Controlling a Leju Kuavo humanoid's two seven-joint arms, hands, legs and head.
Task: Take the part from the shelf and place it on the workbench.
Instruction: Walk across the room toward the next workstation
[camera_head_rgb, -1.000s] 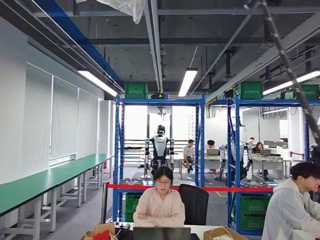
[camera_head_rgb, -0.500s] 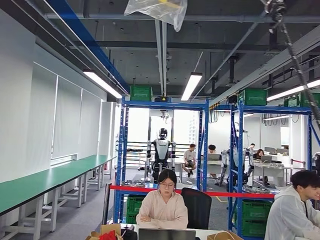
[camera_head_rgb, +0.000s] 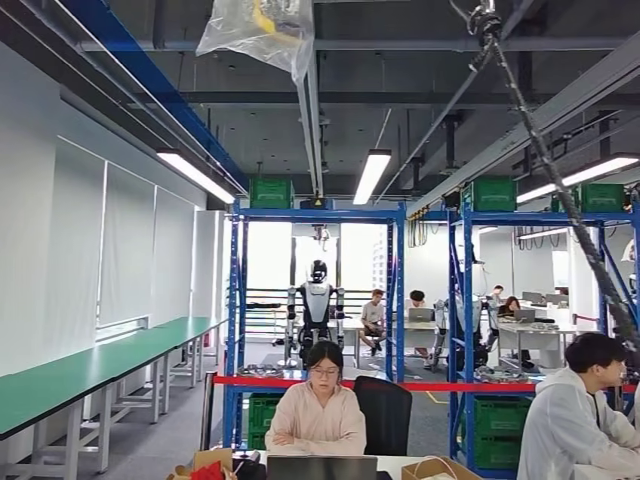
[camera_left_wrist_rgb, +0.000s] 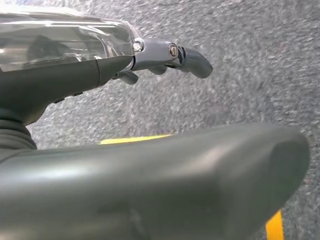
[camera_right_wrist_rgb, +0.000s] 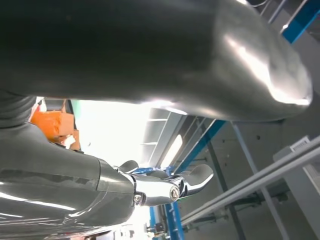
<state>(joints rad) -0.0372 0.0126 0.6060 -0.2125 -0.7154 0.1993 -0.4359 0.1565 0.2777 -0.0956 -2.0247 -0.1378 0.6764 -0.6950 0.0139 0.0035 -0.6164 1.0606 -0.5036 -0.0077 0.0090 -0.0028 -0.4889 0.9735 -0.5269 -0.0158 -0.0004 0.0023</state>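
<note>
We're looking level down the hall, so the part itself is hard to pin down: the blue shelf (camera_head_rgb: 317, 300) stands well ahead at about 12 o'clock, a second blue rack (camera_head_rgb: 543, 320) at about 2 o'clock, and the likeliest candidates are the low round metal pieces (camera_head_rgb: 260, 371) on the shelf's lower deck, just behind the red tape (camera_head_rgb: 423, 385). Too small to tell what they are. The long green workbench (camera_head_rgb: 98, 360) runs along the white wall at 9 to 10 o'clock. Our guess on handling: if those are metal rings or discs, expect stiff, fairly heavy, smooth-faced, not fragile, inclined to slip. We'd take hold across the rim with thumb opposing fingers, not by the flat face, and confirm once we're close. Left hand (camera_left_wrist_rgb: 113, 100) hangs over grey carpet with a yellow floor line; its fingers (camera_left_wrist_rgb: 188, 55) lie stretched out, thumb apart from them, nothing held or touched. Right hand (camera_right_wrist_rgb: 124, 130) points up toward the ceiling and blue shelf beams; its fingers (camera_right_wrist_rgb: 196, 177) are likewise extended, thumb clear of them, with nothing between. Two people sit at desks in the foreground, one (camera_head_rgb: 321, 410) at 6 o'clock behind a laptop and one (camera_head_rgb: 577, 420) at 4 o'clock, both between us and the shelf. Another robot (camera_head_rgb: 315, 310) stands beyond the shelf. Plastic bag (camera_head_rgb: 256, 30) hangs from the ceiling at 11 o'clock.
</note>
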